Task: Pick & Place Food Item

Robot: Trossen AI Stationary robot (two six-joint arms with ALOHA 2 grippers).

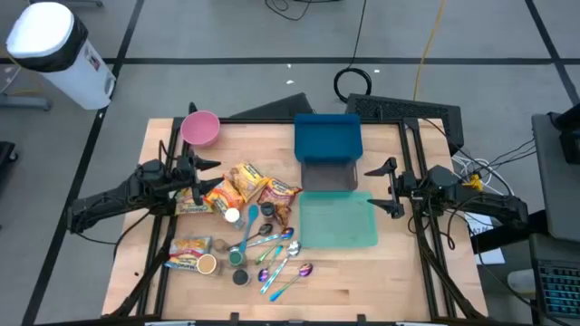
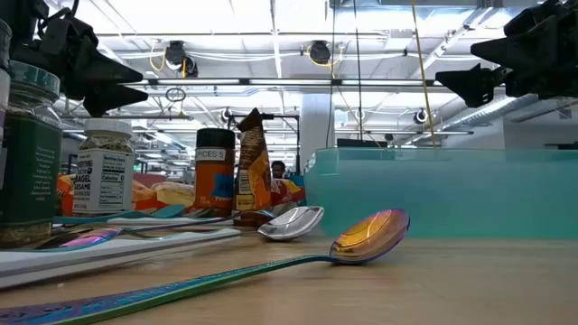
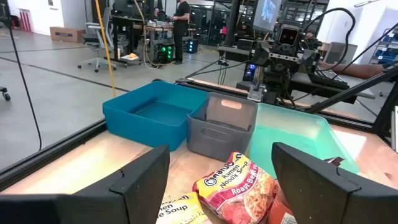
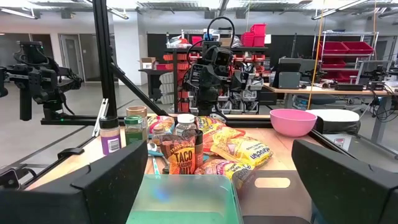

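Ramen noodle packet (image 3: 236, 186) lying among snack packets left of the teal tray (image 1: 337, 222), left gripper (image 1: 201, 172) jaws spread and empty well above the table, right gripper (image 1: 382, 188) released beside the tray's right edge

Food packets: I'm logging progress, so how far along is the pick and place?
Done: nothing visible; the blue bin, grey bin and teal tray all look empty. In hand: nothing; the left gripper hovers open beside the ramen packets, the right gripper waits open by the tray. Left: grasping a packet and placing it.
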